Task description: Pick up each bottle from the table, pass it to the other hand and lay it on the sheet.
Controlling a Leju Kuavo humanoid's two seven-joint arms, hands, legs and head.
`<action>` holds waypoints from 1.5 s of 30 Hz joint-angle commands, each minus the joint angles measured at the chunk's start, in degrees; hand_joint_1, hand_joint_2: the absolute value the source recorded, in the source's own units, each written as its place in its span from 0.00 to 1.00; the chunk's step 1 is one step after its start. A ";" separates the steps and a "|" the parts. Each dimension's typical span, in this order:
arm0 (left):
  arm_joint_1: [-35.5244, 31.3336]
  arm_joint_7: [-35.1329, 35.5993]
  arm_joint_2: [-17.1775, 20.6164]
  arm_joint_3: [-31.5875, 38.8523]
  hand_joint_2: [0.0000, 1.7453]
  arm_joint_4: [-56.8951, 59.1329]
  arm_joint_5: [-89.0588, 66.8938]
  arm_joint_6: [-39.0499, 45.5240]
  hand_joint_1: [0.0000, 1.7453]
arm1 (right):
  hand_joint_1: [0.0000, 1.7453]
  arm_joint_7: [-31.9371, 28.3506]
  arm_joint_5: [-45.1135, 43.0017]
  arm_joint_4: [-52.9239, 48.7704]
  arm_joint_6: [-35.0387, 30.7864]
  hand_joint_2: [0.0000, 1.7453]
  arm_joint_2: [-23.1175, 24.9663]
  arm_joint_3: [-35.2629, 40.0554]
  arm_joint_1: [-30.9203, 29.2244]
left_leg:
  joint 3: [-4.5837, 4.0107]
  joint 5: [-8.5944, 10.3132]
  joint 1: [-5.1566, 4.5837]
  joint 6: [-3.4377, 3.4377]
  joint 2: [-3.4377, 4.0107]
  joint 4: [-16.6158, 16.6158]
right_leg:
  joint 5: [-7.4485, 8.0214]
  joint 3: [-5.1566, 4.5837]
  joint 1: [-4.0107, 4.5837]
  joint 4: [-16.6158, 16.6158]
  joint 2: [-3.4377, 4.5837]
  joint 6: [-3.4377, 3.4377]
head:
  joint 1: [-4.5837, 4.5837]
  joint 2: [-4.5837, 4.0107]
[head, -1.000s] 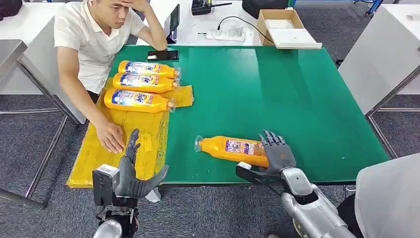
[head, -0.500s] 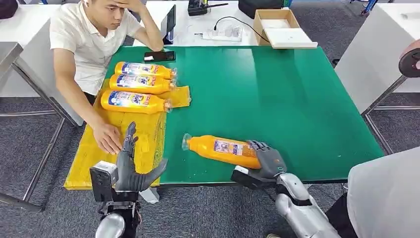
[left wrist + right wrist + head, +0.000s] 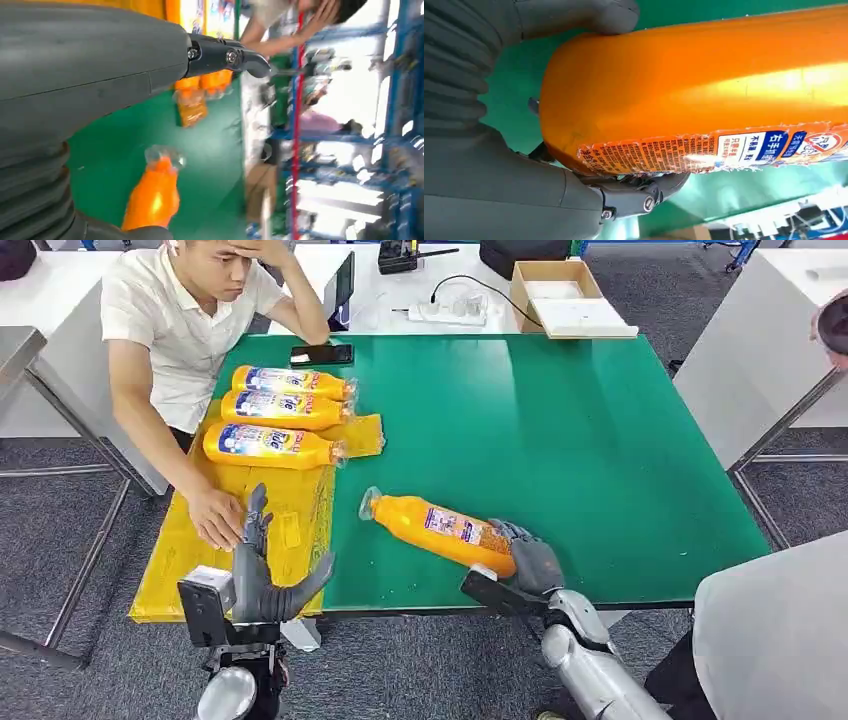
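Gripping the bottle (image 3: 440,530) by its base — right hand (image 3: 525,562) wrapped around it at the near table (image 3: 600,440) edge, cap pointing far-left. Left hand (image 3: 262,575) waits spread, holding nothing, over the sheet (image 3: 300,510). Next: carry it left, into that palm.

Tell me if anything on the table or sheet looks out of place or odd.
A person's hand rests flat on the yellow sheet right beside the open left hand, on the part where no bottle lies yet. The sheet's far corner is crumpled under the three laid bottles. The right hand grips the fourth bottle at a slant.
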 commanded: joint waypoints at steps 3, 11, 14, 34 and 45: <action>1.56 -6.47 -0.68 1.75 1.00 -5.72 0.76 6.96 0.00 | 1.00 -3.70 -7.76 -2.79 4.17 1.00 4.19 -4.63 3.54 | -0.03 -0.03 0.06 -0.09 0.02 -0.02 | -0.04 -0.03 0.06 0.00 -0.07 -0.10 | -0.02 0.00; 2.91 -4.85 -0.61 2.05 1.00 -5.47 3.27 9.18 0.00 | 1.00 -7.07 -14.78 -13.63 2.52 1.00 5.29 -6.60 6.51 | -0.25 -0.01 0.02 -0.07 -0.04 -0.02 | -0.06 -0.18 0.02 0.02 -0.10 -0.08 | 0.00 0.02; 2.98 -2.93 1.20 0.99 1.00 -2.85 6.25 3.57 0.00 | 1.00 -7.66 -18.47 -22.08 3.26 1.00 4.80 -5.86 8.93 | -0.32 -0.03 0.01 -0.09 -0.04 -0.04 | -0.08 -0.22 0.00 0.04 -0.08 -0.11 | -0.02 0.02; 3.19 0.35 1.63 -1.32 1.00 0.17 15.16 -21.08 0.00 | 1.00 -10.71 -20.64 -21.93 12.31 1.00 5.01 9.70 8.70 | -0.71 -0.01 0.01 -0.07 -0.21 -0.06 | -0.08 -0.59 0.01 0.01 -0.20 -0.07 | -0.02 0.02; 2.20 1.67 1.14 -2.41 1.00 -0.61 20.11 -27.67 0.00 | 1.00 -14.49 -18.87 -14.29 14.18 1.00 7.81 16.35 7.89 | -0.74 -0.01 0.05 -0.05 -0.21 -0.07 | -0.07 -0.60 0.03 -0.02 -0.18 -0.07 | 0.00 0.02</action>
